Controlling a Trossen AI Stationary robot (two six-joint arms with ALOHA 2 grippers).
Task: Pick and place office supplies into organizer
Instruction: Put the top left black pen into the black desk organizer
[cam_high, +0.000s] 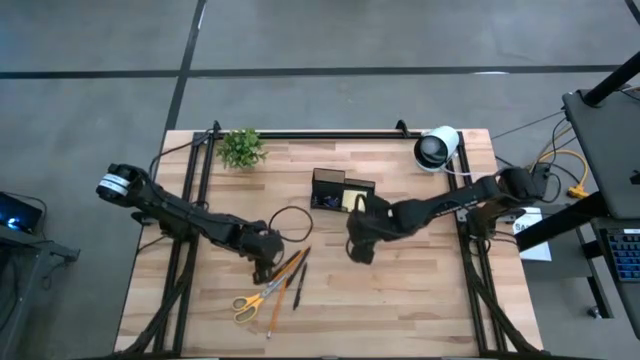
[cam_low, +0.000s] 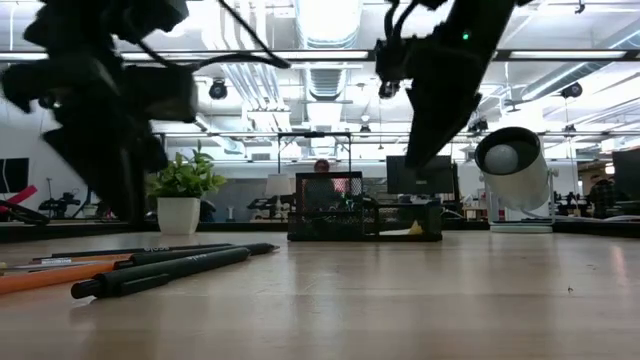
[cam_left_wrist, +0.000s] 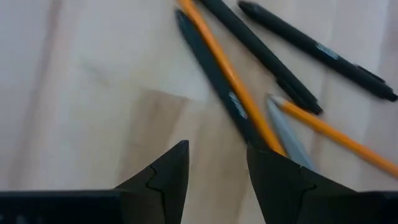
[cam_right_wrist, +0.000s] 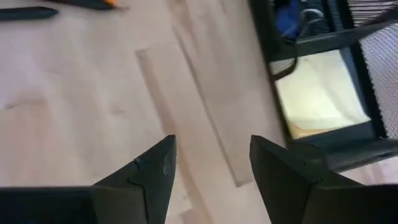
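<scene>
The left gripper (cam_high: 264, 268), jaws parted and empty, is hovering just beside the pens and pencils (cam_high: 290, 275), lying diagonally near the desk's front edge. The right gripper (cam_high: 359, 250), released, is hanging beside the organizer (cam_high: 341, 190).

Overhead looks straight down, low camera level across; both share the organizer (cam_high: 340, 190)
</scene>
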